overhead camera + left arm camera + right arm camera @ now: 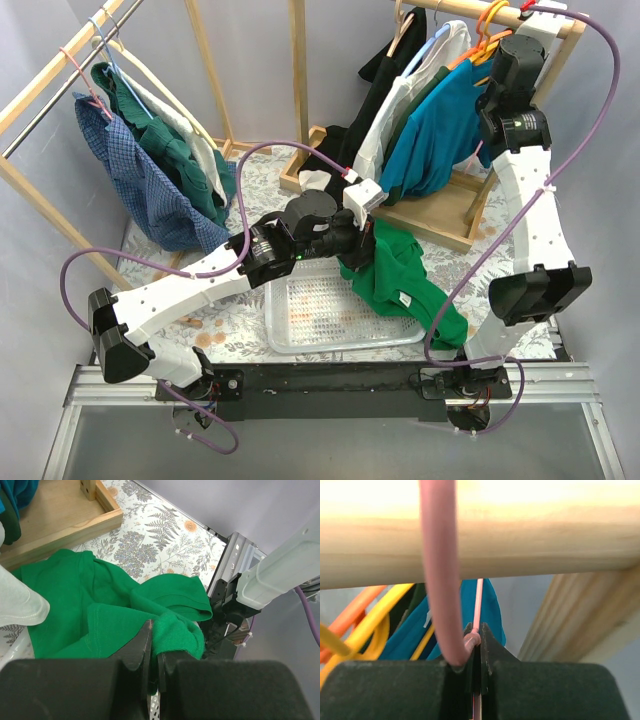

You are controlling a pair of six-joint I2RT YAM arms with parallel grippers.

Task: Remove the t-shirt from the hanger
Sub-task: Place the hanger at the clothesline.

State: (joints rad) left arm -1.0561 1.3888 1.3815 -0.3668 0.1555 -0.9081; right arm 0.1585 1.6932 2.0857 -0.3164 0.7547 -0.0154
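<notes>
The green t-shirt [395,275] lies crumpled over the right edge of the white basket [310,315], off any hanger. My left gripper [358,240] is shut on a fold of it; in the left wrist view the green cloth [100,605] bulges out between the closed fingers of the gripper [154,642]. My right gripper [527,18] is raised at the right rack's rail. In the right wrist view this gripper [476,636] is shut on the thin pink hanger [439,580], whose hook loops over the wooden rail [530,530].
The right rack holds teal [435,135], white and black garments on orange, yellow and blue hangers above a wooden base [445,215]. The left rack holds a blue plaid shirt [130,170] and a dark green one. A floral cloth [165,535] covers the table.
</notes>
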